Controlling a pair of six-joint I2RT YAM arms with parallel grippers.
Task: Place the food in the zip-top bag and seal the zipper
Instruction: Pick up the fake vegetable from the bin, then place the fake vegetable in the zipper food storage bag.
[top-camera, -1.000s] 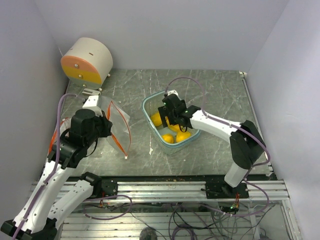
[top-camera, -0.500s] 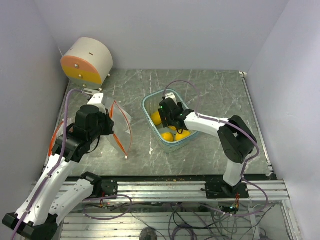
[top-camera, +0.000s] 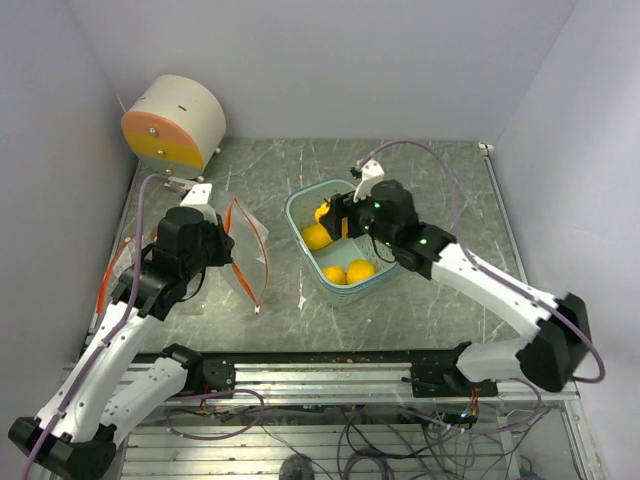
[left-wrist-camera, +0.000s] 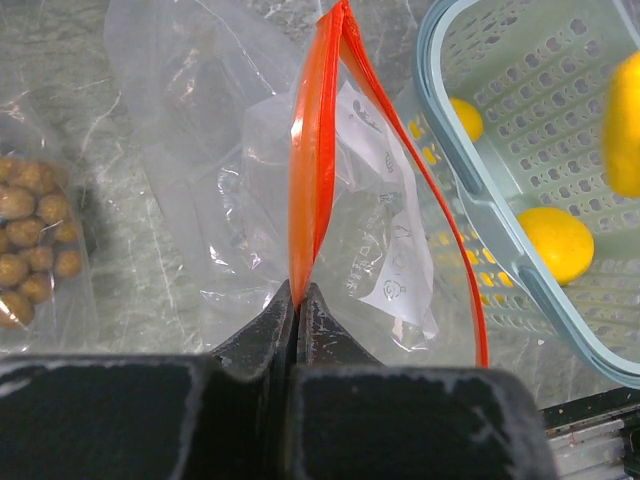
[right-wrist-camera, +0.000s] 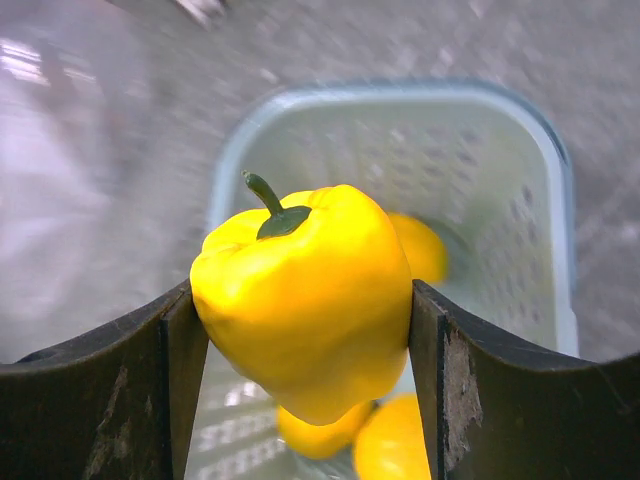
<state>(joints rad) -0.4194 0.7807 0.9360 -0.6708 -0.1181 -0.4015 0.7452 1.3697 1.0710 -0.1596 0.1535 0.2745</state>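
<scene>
Centrally, the right gripper (right-wrist-camera: 303, 370) clamps a yellow pepper (right-wrist-camera: 300, 285) above the pale-blue basket (right-wrist-camera: 563, 250). Left of it, the left gripper (left-wrist-camera: 297, 300) pinches the zip-top bag (left-wrist-camera: 375, 240) by its orange zipper (left-wrist-camera: 308, 170).

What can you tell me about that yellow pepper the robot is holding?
The yellow bell pepper looks smooth and shiny, with a short curved green stem on top. It sits upright, squeezed between the right gripper's two dark fingers, above the light-blue plastic basket holding other yellow fruits.
</scene>
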